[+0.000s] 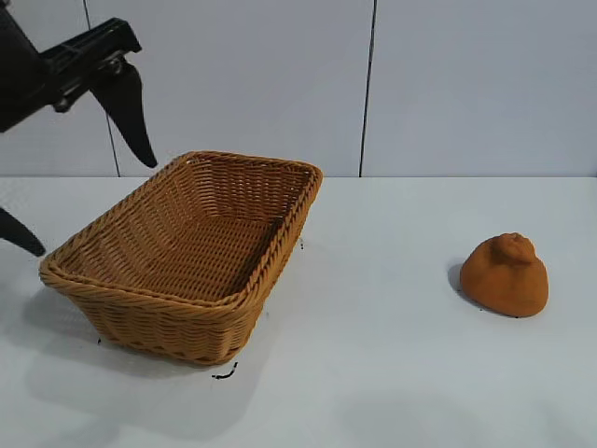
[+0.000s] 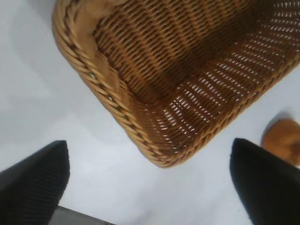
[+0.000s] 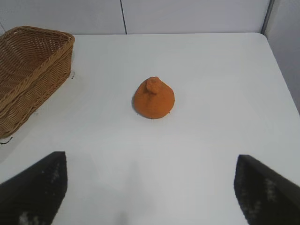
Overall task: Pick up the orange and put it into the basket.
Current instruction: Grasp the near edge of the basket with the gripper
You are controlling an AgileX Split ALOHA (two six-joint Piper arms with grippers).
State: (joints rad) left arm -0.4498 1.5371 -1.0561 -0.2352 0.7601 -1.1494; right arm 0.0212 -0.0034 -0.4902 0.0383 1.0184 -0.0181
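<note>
Wicker basket (image 1: 187, 257) holding nothing, orange (image 1: 505, 275) well apart on table (image 1: 392, 373)

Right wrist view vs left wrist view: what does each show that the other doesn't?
Only the right wrist view shows the whole orange, sitting alone on the white table away from the basket, plus the right gripper open, its fingers spread wide and far from the orange. Only the left wrist view shows the basket's empty woven floor from close above, and the left gripper open over the table beside a basket corner. Both show the basket, the table, and the orange, though the left wrist view catches only its edge.
</note>
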